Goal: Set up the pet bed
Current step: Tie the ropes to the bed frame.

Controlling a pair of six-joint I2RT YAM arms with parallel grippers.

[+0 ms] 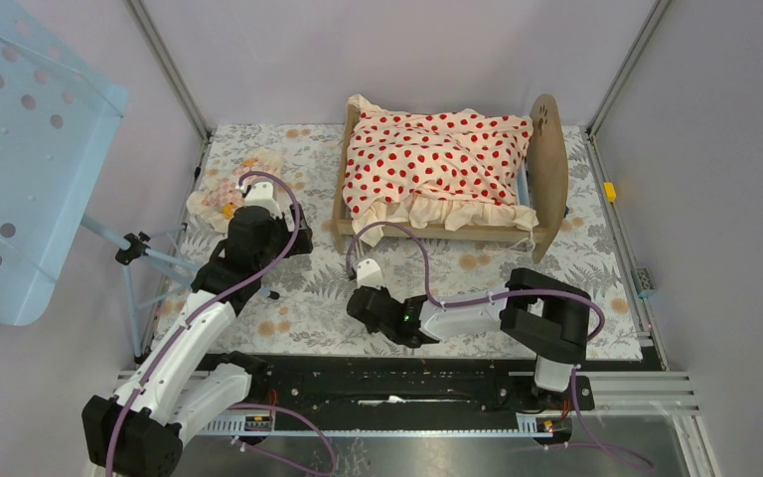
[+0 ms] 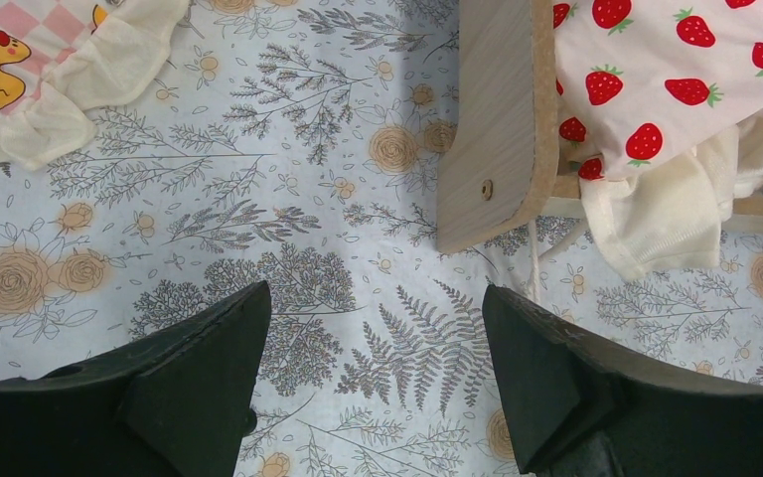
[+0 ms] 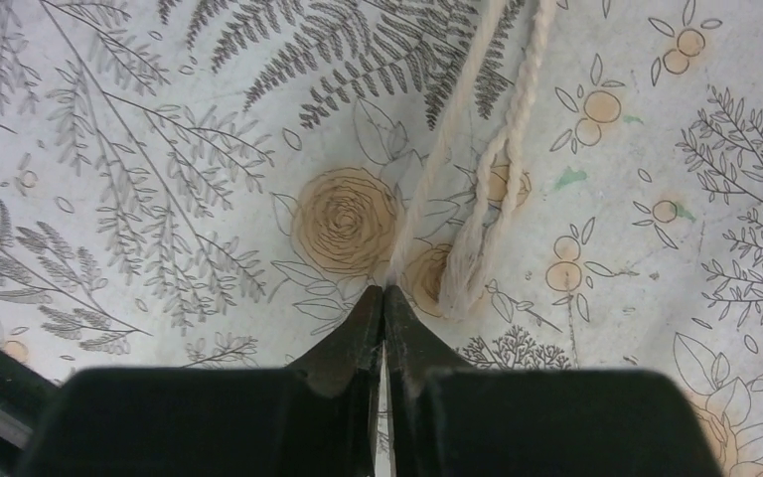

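Right pincer [image 3: 385, 298] clamped on the cord [image 3: 467, 268], bed [image 1: 457, 232] beyond
My right pincer was closed on a cream cord; the bed lay just beyond it, long axis across the table [image 1: 308, 288], headboard [image 1: 548, 164] to the right. My left pincer [image 2: 376, 295] hung open near the footboard [image 2: 497, 119].

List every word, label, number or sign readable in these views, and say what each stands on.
No readable words, numbers or brands in any view.
Pillow: duck picture and pink checks, no lettering.
Blanket: strawberry print only.
Mat: flower and fern drawings only.
Pet bed: bare wood, no label.
Grey fitting on the right rail: too small to tell.
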